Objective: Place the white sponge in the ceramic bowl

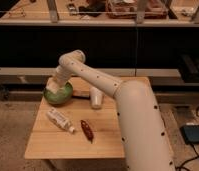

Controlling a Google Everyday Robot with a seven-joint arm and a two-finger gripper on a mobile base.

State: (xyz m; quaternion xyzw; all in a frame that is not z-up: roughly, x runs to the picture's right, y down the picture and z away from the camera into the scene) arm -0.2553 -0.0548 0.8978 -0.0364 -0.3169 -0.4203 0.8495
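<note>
The ceramic bowl (60, 95), green inside with a dark rim, sits at the back left of the wooden table (103, 142). A brownish stub (82, 95) sticks out on its right. My gripper (54, 86) reaches down from the right and hangs just over the bowl's left half. An off-white block, the white sponge (52, 89), shows at its tip, held above the bowl's inside. The gripper is opening.
A white cup (95, 97) lies right of the bowl. A white tube-shaped bottle (60, 120) lies in front of the bowl. A dark reddish-brown oblong object (86, 130) lies near the table's middle front. Shelving and a dark counter stand behind.
</note>
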